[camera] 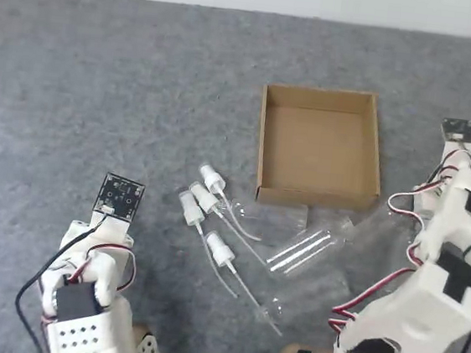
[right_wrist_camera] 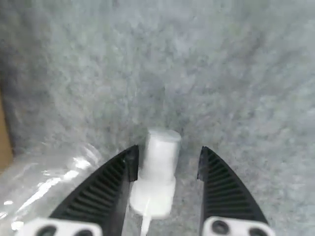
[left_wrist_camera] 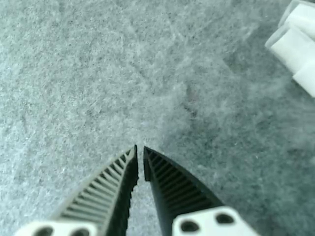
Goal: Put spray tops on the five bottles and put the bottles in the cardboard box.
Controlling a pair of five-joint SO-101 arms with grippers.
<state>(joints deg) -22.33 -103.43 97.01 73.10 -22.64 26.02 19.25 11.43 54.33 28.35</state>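
Now the right tool (right_wrist_camera: 168,151) straddles a spray top (right_wrist_camera: 158,169), spread (left tool (left_wrist_camera: 140,149) pressed together).

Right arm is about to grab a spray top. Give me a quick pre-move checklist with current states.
1. Right claw open: ok.
2. Spray top between its fingers: ok, though it sits nearer one finger.
3. Cardboard box open and empty: ok.
4. Left claw shut over bare carpet, apart from the tops: ok.
5. All five bottles accounted for: cannot tell; the clear bottles overlap.
6. Any bottle capped: not ok; four loose tops lie on the carpet.
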